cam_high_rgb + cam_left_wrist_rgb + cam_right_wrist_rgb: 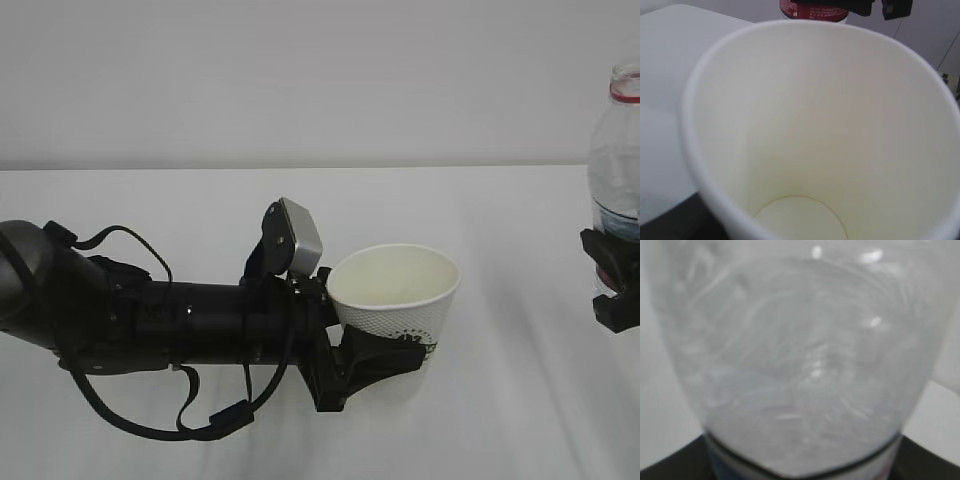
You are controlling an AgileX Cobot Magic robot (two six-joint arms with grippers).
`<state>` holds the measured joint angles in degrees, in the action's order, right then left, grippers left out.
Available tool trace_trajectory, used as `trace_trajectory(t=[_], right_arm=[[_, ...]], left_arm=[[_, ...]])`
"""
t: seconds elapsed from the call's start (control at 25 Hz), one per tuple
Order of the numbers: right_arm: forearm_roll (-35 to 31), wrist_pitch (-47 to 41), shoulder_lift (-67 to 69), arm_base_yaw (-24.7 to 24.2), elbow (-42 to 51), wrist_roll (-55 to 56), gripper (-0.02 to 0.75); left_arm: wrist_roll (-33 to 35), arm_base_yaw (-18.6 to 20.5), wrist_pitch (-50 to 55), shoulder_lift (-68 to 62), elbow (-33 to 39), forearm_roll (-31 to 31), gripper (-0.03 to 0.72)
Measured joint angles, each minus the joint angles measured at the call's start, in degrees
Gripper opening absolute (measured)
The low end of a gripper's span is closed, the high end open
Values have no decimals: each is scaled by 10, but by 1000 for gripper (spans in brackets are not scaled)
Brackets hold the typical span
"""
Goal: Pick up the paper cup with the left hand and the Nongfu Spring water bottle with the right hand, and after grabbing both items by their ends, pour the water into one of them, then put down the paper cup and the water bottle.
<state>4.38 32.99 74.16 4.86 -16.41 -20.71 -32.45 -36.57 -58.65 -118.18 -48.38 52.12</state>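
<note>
Left gripper (385, 355) pinches the cup (395, 290) low on its thin, crushable wall, clear of the tabletop (500, 420); grip gently near the base. Right gripper (612, 285) clamps the bottle (620, 150) at its label; slippery, flexible plastic, well apart from the cup.

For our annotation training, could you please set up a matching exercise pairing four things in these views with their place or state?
Column one:
1. white dimpled paper cup
2. clear plastic water bottle with a red neck ring
3. black left gripper
4. grey square plate

Column two:
A. at the right edge of the exterior view, upright
B. mounted on the left arm's wrist, just left of the cup's rim
C. upright, mouth open, inside looks dry
D. clamped round the cup's lower part

Pairs: 1-C, 2-A, 3-D, 4-B
</note>
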Motion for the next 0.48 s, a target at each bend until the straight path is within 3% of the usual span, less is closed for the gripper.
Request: trace_trajectory(t=[0.48], right_arm=[[0,0,0,0,0,-92,404]], left_arm=[[-1,-21,0,0,0,-27,498]])
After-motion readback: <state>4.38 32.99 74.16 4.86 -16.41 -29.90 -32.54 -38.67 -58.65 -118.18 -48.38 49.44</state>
